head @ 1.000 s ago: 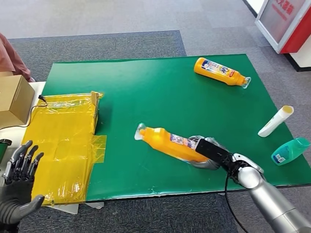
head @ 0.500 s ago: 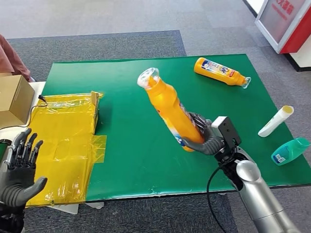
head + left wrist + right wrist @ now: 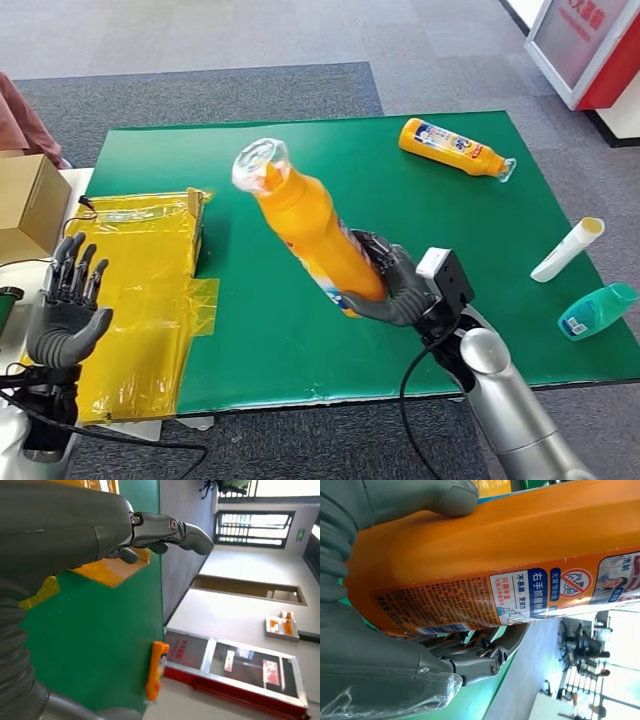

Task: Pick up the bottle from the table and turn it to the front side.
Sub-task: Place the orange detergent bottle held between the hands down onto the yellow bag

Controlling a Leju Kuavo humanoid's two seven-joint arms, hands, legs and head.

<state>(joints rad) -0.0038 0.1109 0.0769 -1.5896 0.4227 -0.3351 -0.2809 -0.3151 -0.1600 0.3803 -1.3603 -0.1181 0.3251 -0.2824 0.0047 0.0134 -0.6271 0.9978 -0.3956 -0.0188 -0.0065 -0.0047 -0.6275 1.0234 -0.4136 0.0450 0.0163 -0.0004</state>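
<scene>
The right robot hand (image 3: 392, 285) gripped the orange bottle (image 3: 306, 225), tilted above the green tabletop (image 3: 453, 230); the left robot hand (image 3: 68, 315) hung open.

Held bottle (image 3: 313, 232) tilts above table (image 3: 423, 200), second bottle (image 3: 453, 147) behind.

2 orange bottles (image 3: 313, 232) (image 3: 453, 146), 1 white tube (image 3: 567, 249), 1 teal bottle (image 3: 598, 310), 1 cardboard box (image 3: 29, 205), 1 yellow bag (image 3: 134, 290).

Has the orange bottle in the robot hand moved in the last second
Yes. The bottle lay flat on the green mat; the right robot hand has lifted it, cap tilted up-left.
</scene>
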